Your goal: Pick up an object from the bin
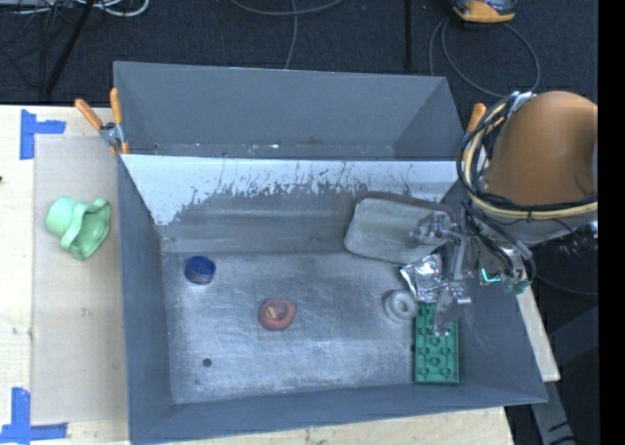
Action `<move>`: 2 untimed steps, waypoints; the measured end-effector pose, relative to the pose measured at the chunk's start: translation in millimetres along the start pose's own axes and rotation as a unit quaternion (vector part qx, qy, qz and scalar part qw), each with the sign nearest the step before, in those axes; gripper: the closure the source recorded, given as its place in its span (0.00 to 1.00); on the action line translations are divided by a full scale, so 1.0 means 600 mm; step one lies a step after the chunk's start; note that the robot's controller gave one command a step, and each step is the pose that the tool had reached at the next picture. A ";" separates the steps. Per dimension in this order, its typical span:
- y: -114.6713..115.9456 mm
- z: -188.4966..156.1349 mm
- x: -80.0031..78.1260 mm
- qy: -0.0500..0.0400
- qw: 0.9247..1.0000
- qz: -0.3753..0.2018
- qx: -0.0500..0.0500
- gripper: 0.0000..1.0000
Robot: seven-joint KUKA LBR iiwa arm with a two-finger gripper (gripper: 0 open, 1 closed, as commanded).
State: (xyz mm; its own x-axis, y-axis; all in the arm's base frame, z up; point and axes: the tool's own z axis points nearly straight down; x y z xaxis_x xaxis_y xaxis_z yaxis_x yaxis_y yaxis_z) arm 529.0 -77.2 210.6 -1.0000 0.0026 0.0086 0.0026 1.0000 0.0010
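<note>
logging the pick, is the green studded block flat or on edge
Flat: the green studded block lies studs up, at the bin's front right.

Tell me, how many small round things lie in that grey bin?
3. A blue one at the left, a reddish one near the middle, and a grey one at the right beside the green studded block. The robot's hand may hide others.

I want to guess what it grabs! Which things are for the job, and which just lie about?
For the job: pincer, above the top end of the green studded brick on the right.
Just lying about: grey ring, grey flat piece, red round thing, blue cap.
</note>
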 end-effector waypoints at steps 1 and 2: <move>-0.070 0.211 -0.036 -0.003 0.991 -0.131 0.000 0.00; -0.070 0.207 -0.037 -0.003 0.991 -0.132 0.001 1.00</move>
State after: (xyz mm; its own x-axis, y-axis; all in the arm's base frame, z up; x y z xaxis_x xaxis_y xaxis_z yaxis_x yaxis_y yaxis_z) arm 549.7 -119.2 86.1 -0.9658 -0.2591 0.0024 -0.2591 0.9659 0.0003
